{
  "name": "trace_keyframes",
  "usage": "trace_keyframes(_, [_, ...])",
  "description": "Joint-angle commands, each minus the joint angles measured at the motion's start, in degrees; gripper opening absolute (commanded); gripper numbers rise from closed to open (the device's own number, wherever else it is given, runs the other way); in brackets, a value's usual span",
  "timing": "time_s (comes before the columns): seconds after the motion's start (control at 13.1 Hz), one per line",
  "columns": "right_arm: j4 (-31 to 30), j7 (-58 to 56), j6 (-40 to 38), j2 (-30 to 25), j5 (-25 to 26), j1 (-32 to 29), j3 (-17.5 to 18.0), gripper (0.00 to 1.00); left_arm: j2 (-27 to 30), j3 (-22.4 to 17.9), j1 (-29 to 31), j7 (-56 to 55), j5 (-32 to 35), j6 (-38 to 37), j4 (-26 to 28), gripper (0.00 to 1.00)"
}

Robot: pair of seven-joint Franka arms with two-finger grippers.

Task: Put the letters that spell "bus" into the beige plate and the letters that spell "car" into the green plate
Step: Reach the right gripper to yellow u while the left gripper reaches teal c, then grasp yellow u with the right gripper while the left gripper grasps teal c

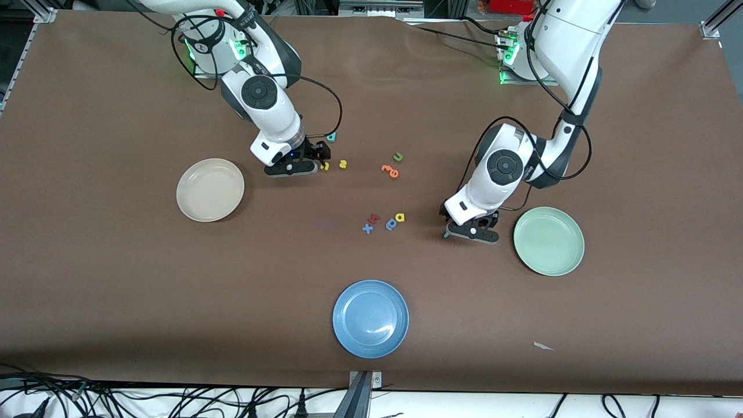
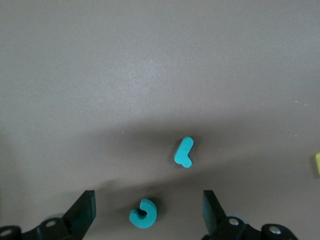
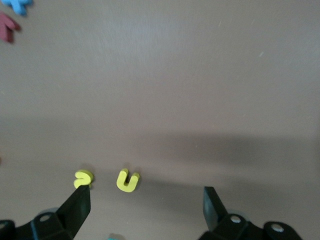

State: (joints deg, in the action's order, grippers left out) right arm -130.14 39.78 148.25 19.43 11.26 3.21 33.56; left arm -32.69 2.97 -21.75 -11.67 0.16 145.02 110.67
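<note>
1. The round, shallow cream-beige plate (image 1: 210, 190) sits empty toward the right arm's end of the table, near the right gripper (image 1: 303, 161).
2. The right gripper is low over the table with its fingers spread and nothing held. The small yellow foam u (image 3: 128, 180) lies between them, nearer the finger (image 3: 77, 205) that the yellow foam s (image 3: 83, 178) sits just beside. The teal foam b (image 1: 331, 137) lies close by.
3. The yellow foam a (image 1: 399, 217) lies mid-table, nearer the left arm.
4. The left gripper (image 1: 473, 231) is also low, its fingers wide apart and empty. The teal foam c (image 2: 143, 212) lies roughly centred between them. The teal foam r (image 2: 184, 152) lies just ahead, its stem slanted.
5. The round pale mint-green plate (image 1: 548, 241) sits empty just beside the left gripper.
6. No brand or label is readable.
</note>
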Motion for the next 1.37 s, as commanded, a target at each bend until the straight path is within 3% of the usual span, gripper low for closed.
trace_keyframes(0.0, [-0.64,3.79,2.13,2.09,4.01,0.39,0.72,1.0,-1.67,-0.42,-0.75,-0.29,1.86,1.67,0.16,0.85])
trace_keyframes(0.23, [0.15,18.53,4.67,6.4,18.83,2.85,0.46,1.0,-1.15,-0.5,-0.67,-0.11,2.13,1.06,1.39,0.71])
trace_keyframes(0.31, [0.58,20.93,4.77,7.46,20.8,3.99,0.11,1.0,-0.97,-0.5,-0.67,-0.02,2.13,0.97,1.39,0.68])
trace_keyframes(0.99, [5.07,21.66,4.77,11.59,21.35,5.5,-2.53,0.98,1.75,-0.42,-0.67,-0.19,3.71,-1.75,4.2,0.57])
trace_keyframes(1.3, [4.98,22.36,4.77,11.95,21.96,6.11,-2.88,0.96,1.49,-0.42,-0.67,-1.25,3.71,-1.67,3.85,0.43])
